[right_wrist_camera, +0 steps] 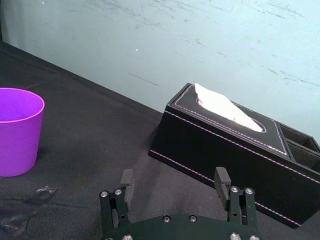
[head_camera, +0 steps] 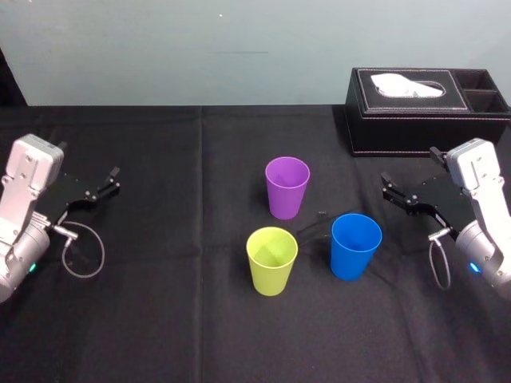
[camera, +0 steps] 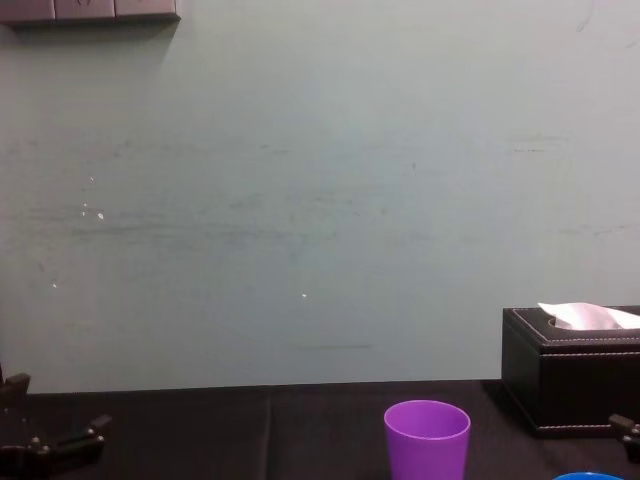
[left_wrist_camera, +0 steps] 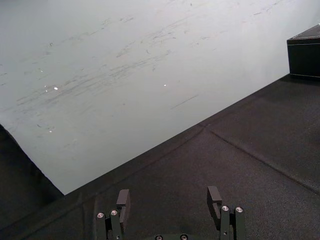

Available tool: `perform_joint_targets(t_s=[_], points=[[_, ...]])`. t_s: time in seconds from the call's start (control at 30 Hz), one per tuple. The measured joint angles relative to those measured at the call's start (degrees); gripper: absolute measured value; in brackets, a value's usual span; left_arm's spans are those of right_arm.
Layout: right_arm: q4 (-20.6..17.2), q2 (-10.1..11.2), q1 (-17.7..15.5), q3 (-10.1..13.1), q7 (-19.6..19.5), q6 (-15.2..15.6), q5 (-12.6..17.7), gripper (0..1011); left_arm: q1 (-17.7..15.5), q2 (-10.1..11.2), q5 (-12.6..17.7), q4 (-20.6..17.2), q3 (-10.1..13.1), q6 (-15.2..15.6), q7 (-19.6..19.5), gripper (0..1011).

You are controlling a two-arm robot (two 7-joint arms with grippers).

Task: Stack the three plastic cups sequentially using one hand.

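Smooth plastic cups (head_camera: 287, 187), matt cloth (head_camera: 160, 319), stitched leather-look tissue box (head_camera: 399, 120).

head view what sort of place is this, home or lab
Likely a robot lab bench: black-clothed table, bare wall, left gripper and right gripper parked either side of purple cup, green cup, blue cup.

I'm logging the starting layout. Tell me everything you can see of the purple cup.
The purple cup is a smooth, tapered, plastic-looking tumbler, wider at the rim. It stands upright, mouth up, apparently empty, on the black cloth, farther back than the yellow-green cup and blue cup and touching neither. The left gripper and right gripper, both open, sit off to the sides, clear of it.
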Motion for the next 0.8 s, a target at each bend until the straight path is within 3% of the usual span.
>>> perform_joint_targets(t_s=[0.8], points=[[0.0, 0.0, 0.0, 0.0, 0.0, 0.0, 0.0, 1004, 0.0, 0.0, 0.0, 0.0, 0.0, 0.0, 0.0, 1012]])
